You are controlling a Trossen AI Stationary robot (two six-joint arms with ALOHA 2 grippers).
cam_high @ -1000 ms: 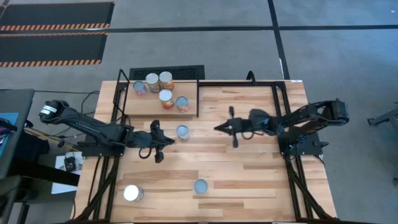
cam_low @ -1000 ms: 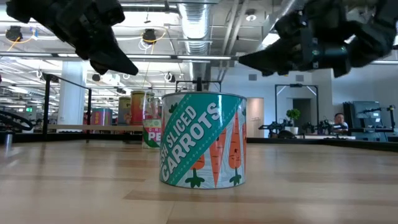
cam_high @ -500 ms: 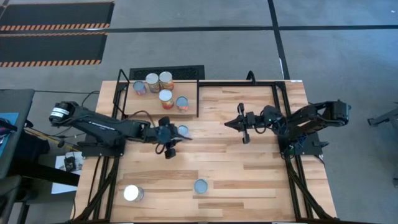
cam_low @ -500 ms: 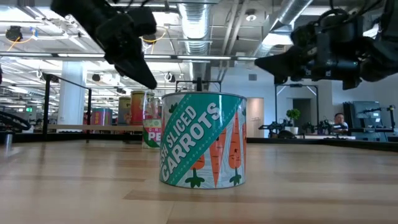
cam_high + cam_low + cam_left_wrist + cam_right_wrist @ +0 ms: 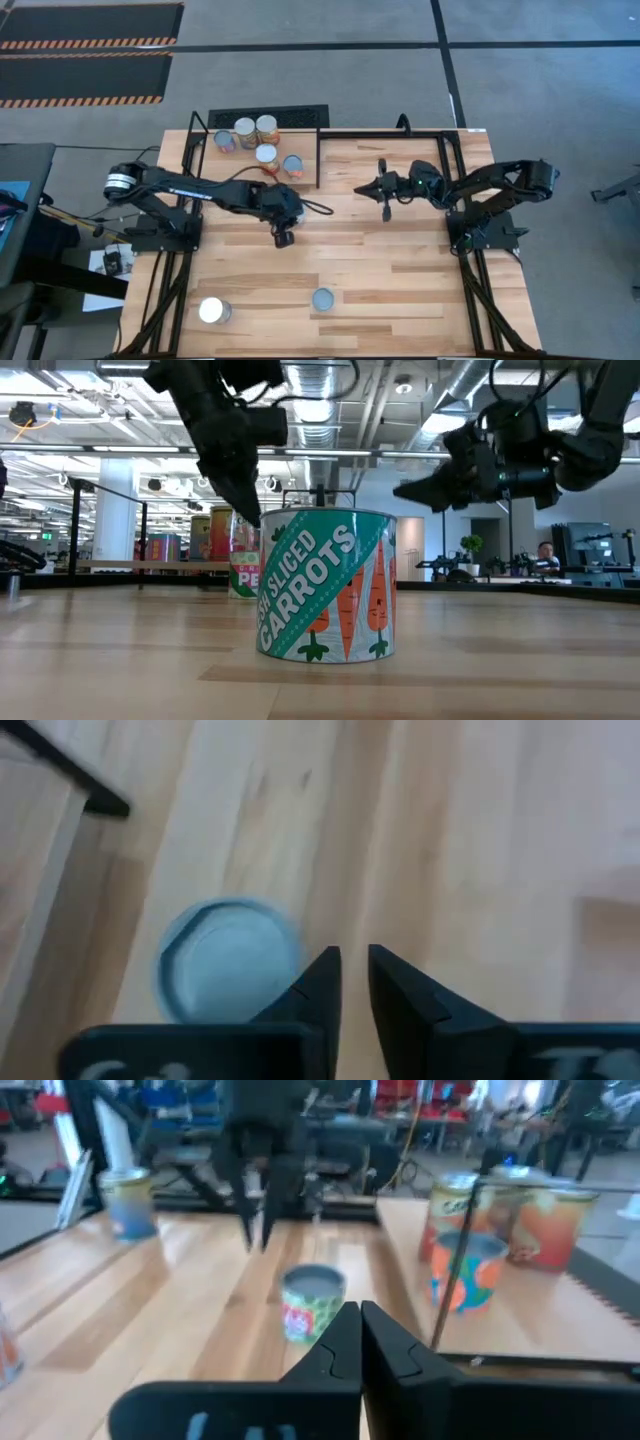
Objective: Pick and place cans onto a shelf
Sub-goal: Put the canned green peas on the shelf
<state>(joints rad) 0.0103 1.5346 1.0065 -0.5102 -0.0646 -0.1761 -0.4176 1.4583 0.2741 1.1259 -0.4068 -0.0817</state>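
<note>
A can with a blue-grey top (image 5: pixel 230 970) and a green and red label (image 5: pixel 313 1305) stands on the table's middle; my left arm hides it in the high view. My left gripper (image 5: pixel 353 965) points down just beside it, shut but for a narrow slit and empty; it also shows in the high view (image 5: pixel 283 232) and the low view (image 5: pixel 248 515). My right gripper (image 5: pixel 360 190) hovers shut and empty to the can's right, pointing at it (image 5: pixel 358 1320). The shelf (image 5: pixel 215 165), a light-wood board in a black rod frame, carries several cans (image 5: pixel 267 155).
A carrot can (image 5: pixel 323 299) stands near the table's front edge, close to the low camera (image 5: pixel 325 595). A white-topped can (image 5: pixel 213 311) stands at the front left. Black rods (image 5: pixel 440 160) run along the table's sides. Bare wood lies between the two grippers.
My left gripper has gone toward the table's right edge until it stands by the middle can, and has tipped to point down. My right gripper has drawn back a little toward the table's right and far edges. The cans have stayed where they were.
</note>
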